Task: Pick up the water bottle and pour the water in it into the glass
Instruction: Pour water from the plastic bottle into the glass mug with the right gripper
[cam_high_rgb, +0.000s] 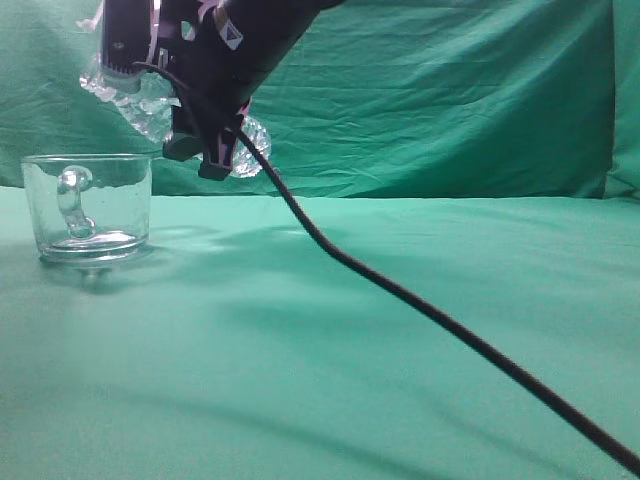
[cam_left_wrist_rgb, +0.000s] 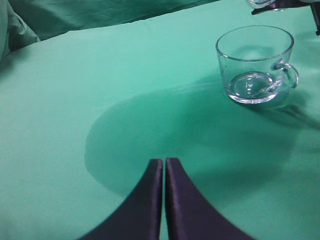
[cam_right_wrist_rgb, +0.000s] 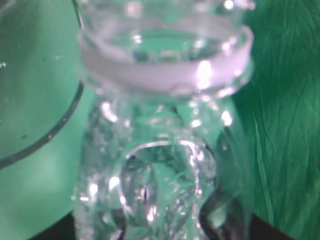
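Observation:
My right gripper (cam_high_rgb: 205, 150) reaches across to the left and is shut on the clear water bottle (cam_high_rgb: 140, 100). It holds the bottle tilted, neck to the left, above the glass (cam_high_rgb: 88, 210). The glass mug stands on the green cloth with its handle towards the exterior camera. It also shows in the left wrist view (cam_left_wrist_rgb: 255, 65), where it looks empty. The right wrist view is filled by the bottle's neck ring and body (cam_right_wrist_rgb: 165, 65), with a little of my right gripper's (cam_right_wrist_rgb: 155, 227) dark fingers at the bottom edge and the glass rim (cam_right_wrist_rgb: 50, 135) at left. No stream of water shows. My left gripper (cam_left_wrist_rgb: 164, 161) is shut and empty above the cloth.
A black cable (cam_high_rgb: 450, 325) runs from the right arm down across the cloth to the lower right. A green cloth (cam_high_rgb: 400, 350) covers the table and the backdrop. A sliver of the bottle (cam_left_wrist_rgb: 262, 2) shows at the top edge of the left wrist view.

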